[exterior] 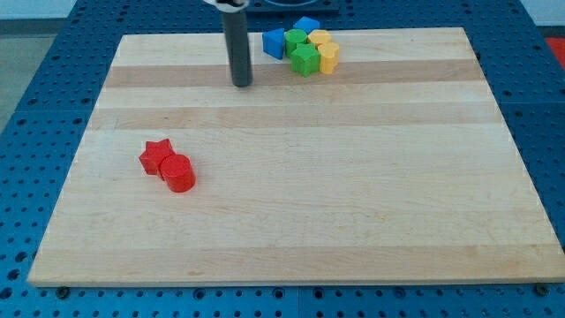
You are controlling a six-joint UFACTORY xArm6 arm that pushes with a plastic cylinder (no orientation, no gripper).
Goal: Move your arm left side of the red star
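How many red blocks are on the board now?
2. The red star lies at the view's left, and the red cylinder touches it at its lower right. None seems hidden.

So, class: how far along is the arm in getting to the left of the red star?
Nothing looks done yet. My tip sits near the view's top, just left of the blue, green and yellow blocks, far from the red star. Left: travel down and leftward to the star's left side.

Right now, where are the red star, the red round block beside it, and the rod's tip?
red star [156, 156], camera view, its top face.
red round block [178, 172], camera view, its top face.
my tip [242, 84], camera view, the rod's very end.
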